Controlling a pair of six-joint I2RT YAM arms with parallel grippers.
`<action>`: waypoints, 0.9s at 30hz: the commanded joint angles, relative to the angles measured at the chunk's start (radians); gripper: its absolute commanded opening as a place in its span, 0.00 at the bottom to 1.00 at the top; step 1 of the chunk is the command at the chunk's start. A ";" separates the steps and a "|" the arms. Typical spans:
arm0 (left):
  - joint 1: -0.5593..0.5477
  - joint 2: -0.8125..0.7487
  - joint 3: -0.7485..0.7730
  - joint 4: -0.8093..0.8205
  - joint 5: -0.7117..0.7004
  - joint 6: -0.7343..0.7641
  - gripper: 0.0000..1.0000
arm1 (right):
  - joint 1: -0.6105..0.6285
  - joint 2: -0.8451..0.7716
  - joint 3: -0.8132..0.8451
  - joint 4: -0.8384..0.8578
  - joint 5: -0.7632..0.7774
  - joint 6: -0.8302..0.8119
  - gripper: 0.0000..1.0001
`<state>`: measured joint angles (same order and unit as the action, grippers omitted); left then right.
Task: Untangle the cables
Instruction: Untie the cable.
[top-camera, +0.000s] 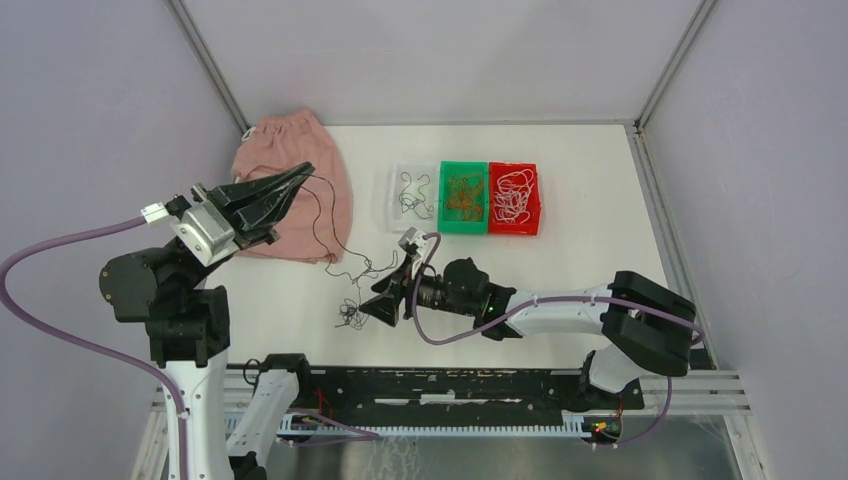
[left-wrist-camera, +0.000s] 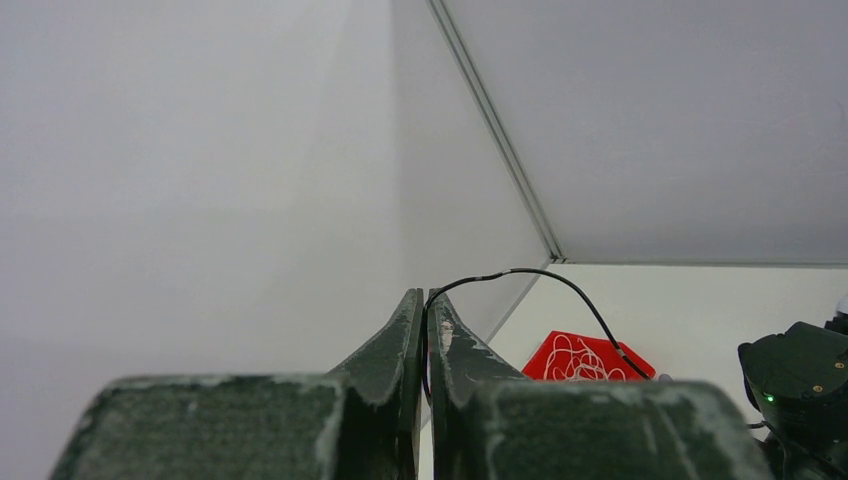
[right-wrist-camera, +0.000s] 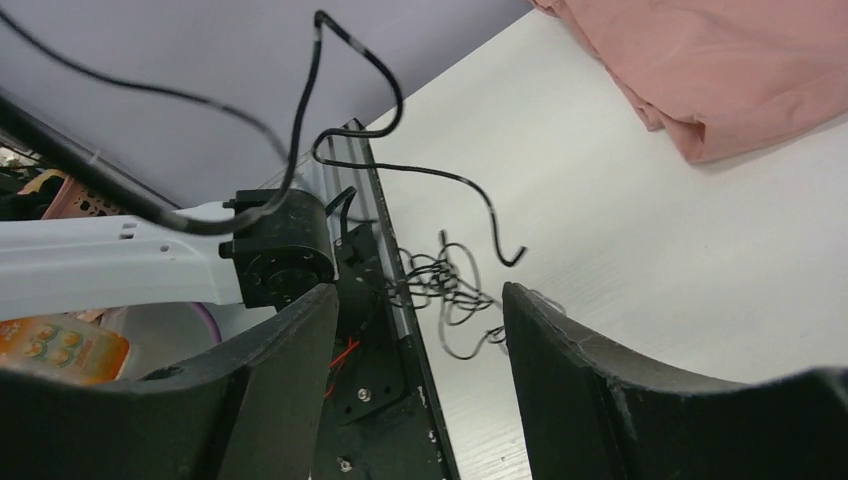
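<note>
My left gripper (top-camera: 305, 172) is raised above the pink cloth and shut on one black cable (top-camera: 322, 225). That cable hangs down to a small black clump (top-camera: 352, 308) above the table. In the left wrist view the cable (left-wrist-camera: 540, 277) arcs out from between the closed fingertips (left-wrist-camera: 425, 300). Beside the clump, my right gripper (top-camera: 382, 300) is open and holds nothing. In the right wrist view the clump (right-wrist-camera: 445, 285) lies just beyond its open gripper (right-wrist-camera: 420, 292), and a slack strand (right-wrist-camera: 330, 100) rises above.
Three small bins stand at the back centre. The clear bin (top-camera: 396, 178) holds black cables, the green bin (top-camera: 447, 170) orange ones, the red bin (top-camera: 533, 172) white ones. A pink cloth (top-camera: 270, 140) lies back left. The arm bases' black rail (top-camera: 440, 385) runs along the near edge.
</note>
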<state>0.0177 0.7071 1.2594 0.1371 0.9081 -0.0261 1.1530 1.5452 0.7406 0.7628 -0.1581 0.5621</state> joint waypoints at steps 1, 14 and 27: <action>0.006 0.006 0.033 0.027 0.017 -0.040 0.10 | 0.006 0.006 -0.009 0.139 -0.024 0.033 0.67; 0.005 0.009 0.053 0.031 0.025 -0.054 0.11 | 0.007 0.036 0.049 0.092 0.158 -0.031 0.66; 0.005 0.021 0.079 0.044 0.031 -0.075 0.12 | 0.056 0.124 0.181 0.008 0.264 -0.072 0.60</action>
<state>0.0177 0.7136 1.2968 0.1463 0.9260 -0.0338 1.1866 1.6306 0.8551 0.7448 0.0727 0.5076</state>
